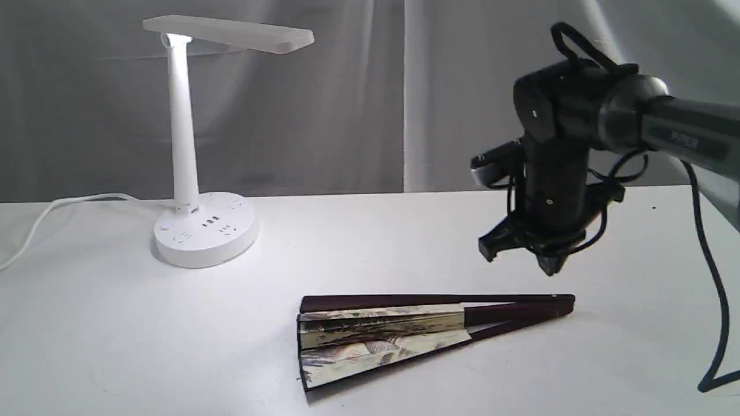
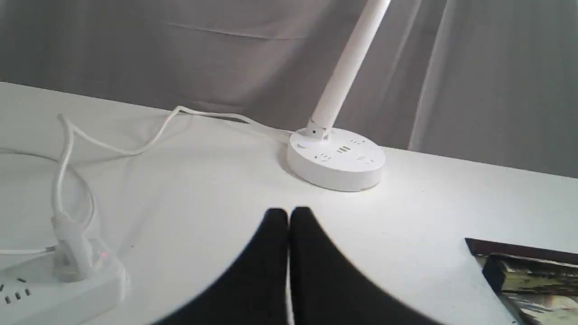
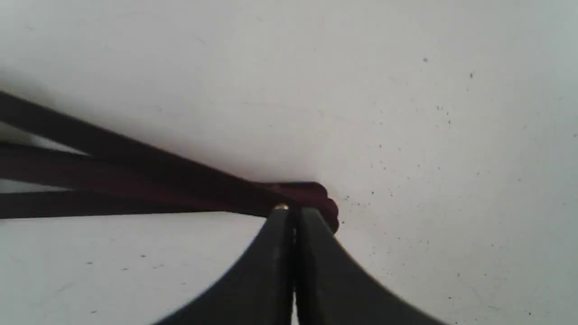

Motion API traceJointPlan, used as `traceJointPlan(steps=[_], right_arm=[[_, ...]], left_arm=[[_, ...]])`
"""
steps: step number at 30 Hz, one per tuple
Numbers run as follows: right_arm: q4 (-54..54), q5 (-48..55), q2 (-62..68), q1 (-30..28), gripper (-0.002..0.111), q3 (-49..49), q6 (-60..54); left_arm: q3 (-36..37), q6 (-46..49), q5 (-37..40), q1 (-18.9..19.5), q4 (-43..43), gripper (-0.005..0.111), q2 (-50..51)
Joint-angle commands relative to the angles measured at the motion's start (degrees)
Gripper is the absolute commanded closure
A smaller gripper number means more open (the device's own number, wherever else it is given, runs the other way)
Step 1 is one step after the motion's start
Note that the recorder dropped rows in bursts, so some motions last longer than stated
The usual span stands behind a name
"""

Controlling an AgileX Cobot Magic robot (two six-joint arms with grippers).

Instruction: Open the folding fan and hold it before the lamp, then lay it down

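The folding fan [image 1: 399,332] lies on the white table, spread only a little, its dark maroon ribs meeting at a pivot [image 1: 563,300] on the right. My right gripper [image 1: 549,267] hangs shut just above that pivot end, holding nothing; in the right wrist view the right gripper [image 3: 293,212] points at the pivot [image 3: 316,198]. The white lamp [image 1: 193,173] stands at the back left, bar head up. My left gripper [image 2: 289,214] is shut and empty, well above the table in front of the lamp base [image 2: 336,160]; a corner of the fan [image 2: 528,275] shows beside it.
A white cord [image 1: 52,216] runs from the lamp base off the left edge. In the left wrist view a white power strip [image 2: 54,284] with a plug sits near my left gripper. A grey curtain [image 1: 370,98] hangs behind the table. A black cable [image 1: 714,289] droops from my right arm.
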State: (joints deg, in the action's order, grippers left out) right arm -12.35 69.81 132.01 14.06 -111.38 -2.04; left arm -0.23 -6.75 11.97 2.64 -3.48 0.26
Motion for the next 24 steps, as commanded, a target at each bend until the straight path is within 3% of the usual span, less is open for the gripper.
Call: traceJointPlan(steps=[1, 9, 24], right_arm=[[1.22, -1.3, 1.12, -1.63, 0.108, 1.57, -0.49], [1.02, -3.68, 1.32, -2.02, 0.108, 2.39, -0.99], [2.79, -6.66, 2.0, -2.02, 0.108, 2.43, -5.95]], left_arm=[[0.23, -0.27, -0.13, 0.06, -0.27, 0.107, -0.26], [0.23, -0.02, -0.8, 0.06, 0.43, 0.107, -0.26], [0.23, -0.81, -19.41, 0.06, 1.7, 0.107, -0.26]])
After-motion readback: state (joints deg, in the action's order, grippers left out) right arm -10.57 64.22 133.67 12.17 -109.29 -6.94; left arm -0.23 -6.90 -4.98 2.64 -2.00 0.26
